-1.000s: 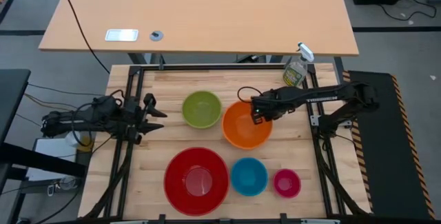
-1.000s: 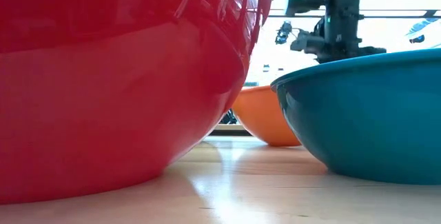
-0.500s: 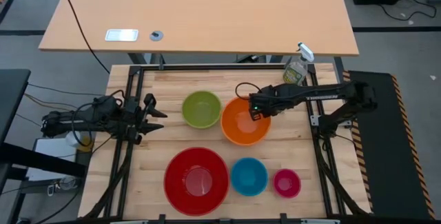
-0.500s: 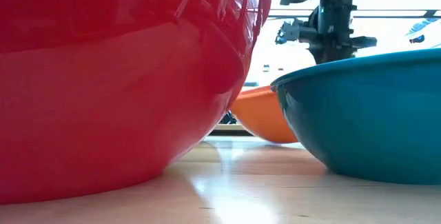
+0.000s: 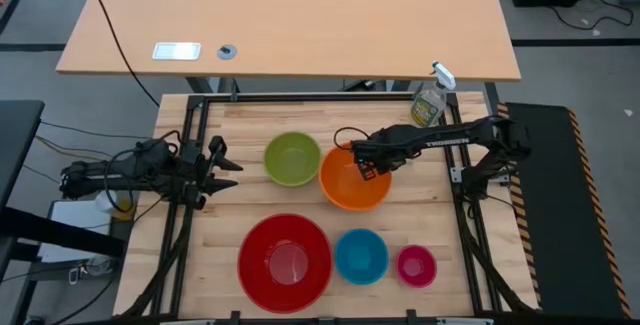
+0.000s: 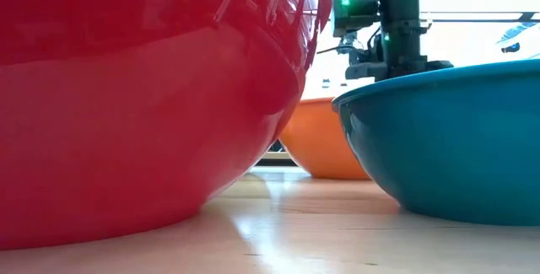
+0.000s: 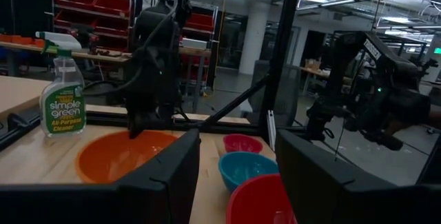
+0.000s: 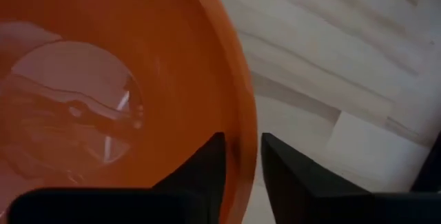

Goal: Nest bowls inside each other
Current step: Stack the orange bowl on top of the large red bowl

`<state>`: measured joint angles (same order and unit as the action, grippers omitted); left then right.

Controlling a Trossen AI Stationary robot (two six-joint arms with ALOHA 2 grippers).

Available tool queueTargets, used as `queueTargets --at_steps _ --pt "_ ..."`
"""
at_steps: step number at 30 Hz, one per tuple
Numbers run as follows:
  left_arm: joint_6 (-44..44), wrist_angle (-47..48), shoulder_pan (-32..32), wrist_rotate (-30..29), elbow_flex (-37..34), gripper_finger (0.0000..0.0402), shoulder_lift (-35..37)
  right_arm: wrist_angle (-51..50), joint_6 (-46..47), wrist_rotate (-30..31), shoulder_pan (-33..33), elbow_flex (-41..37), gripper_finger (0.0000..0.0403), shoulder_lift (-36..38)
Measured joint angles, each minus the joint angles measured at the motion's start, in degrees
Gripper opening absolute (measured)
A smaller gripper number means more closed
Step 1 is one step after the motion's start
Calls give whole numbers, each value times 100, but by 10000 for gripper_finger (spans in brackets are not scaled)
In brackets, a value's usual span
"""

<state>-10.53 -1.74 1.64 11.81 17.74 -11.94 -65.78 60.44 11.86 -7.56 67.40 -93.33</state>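
Observation:
The orange bowl (image 5: 352, 183) sits on its base mid-table, with the lime green bowl (image 5: 293, 158) to its left. The red bowl (image 5: 285, 262), blue bowl (image 5: 360, 255) and pink bowl (image 5: 416, 265) stand in a row near the front edge. My right gripper (image 5: 362, 163) points down over the orange bowl's right rim. In the right wrist view its fingers (image 8: 242, 141) are slightly apart, one inside the rim and one outside. My left gripper (image 5: 222, 165) waits open and holds nothing, at the table's left side. My right gripper comes from above with its fingers on either side of the orange bowl's right rim, one finger (image 8: 207, 165) over the inner wall and one (image 8: 289, 172) outside. Whether either finger touches the rim I cannot tell. The bowl rests on the table.
A spray bottle (image 5: 428, 105) stands at the table's far right, behind my right arm. Black frame rails run along both sides of the table. Bare wood lies between the orange bowl and the front row of bowls.
My right gripper has barely moved, staying at the orange bowl's right rim. The orange bowl has slid a little leftward on the table.

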Motion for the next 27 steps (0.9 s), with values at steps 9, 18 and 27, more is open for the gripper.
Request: queueTargets --at_steps 9,18,27 --pt "-43 -20 -1 0 4 192 0 49 341 -284 -115 -83 209 64" --pt "-176 20 -1 2 4 192 -2 1459 387 -505 -225 -798 233 58" --pt "-179 14 -1 0 4 192 -2 1490 393 -529 -231 -881 142 58"
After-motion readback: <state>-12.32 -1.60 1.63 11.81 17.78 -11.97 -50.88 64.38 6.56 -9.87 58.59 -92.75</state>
